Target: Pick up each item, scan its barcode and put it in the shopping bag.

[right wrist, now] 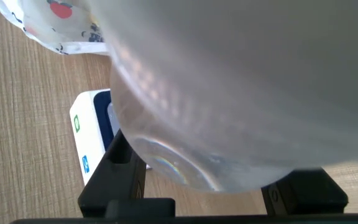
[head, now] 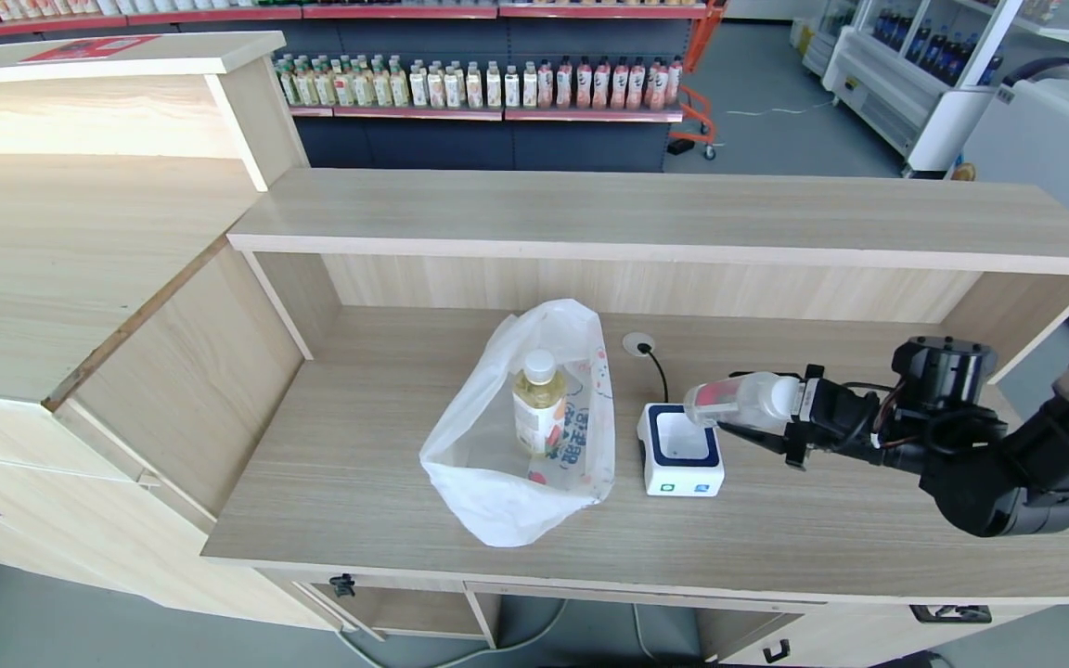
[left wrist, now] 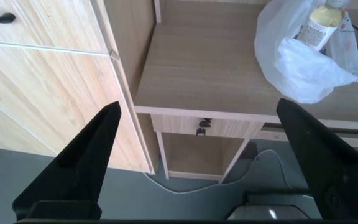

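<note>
**Bottle held sideways over the scanner**

The clear plastic bottle [head: 737, 399] lies on its side in the air, just above the far right corner of the scanner [head: 680, 452]. The right gripper [head: 790, 413] is clamped on it from the right. One dark finger runs along the bottle's underside. The other finger is hidden behind the bottle. A reddish label wraps the end farthest from the gripper, and no barcode can be made out. Which end carries the cap is hard to tell.

In the right wrist view the bottle [right wrist: 229, 81] is a pale blur across most of the frame. It covers much of the scanner [right wrist: 92, 134], and a printed edge of the shopping bag [right wrist: 48, 22] is cut off at the corner.

The white shopping bag [head: 483, 487] sits open on the wooden counter [head: 340, 482], just left of the scanner. A bottle of yellow drink [head: 539, 399] stands upright inside it, its lower half veiled by the plastic. A black cable [head: 657, 369] runs from the scanner to a round grommet [head: 638, 344] behind it.

The left gripper [left wrist: 199, 109] hangs off the counter's front left corner, above the floor. Its fingers [left wrist: 73, 168] are spread wide, with nothing between them.
</note>
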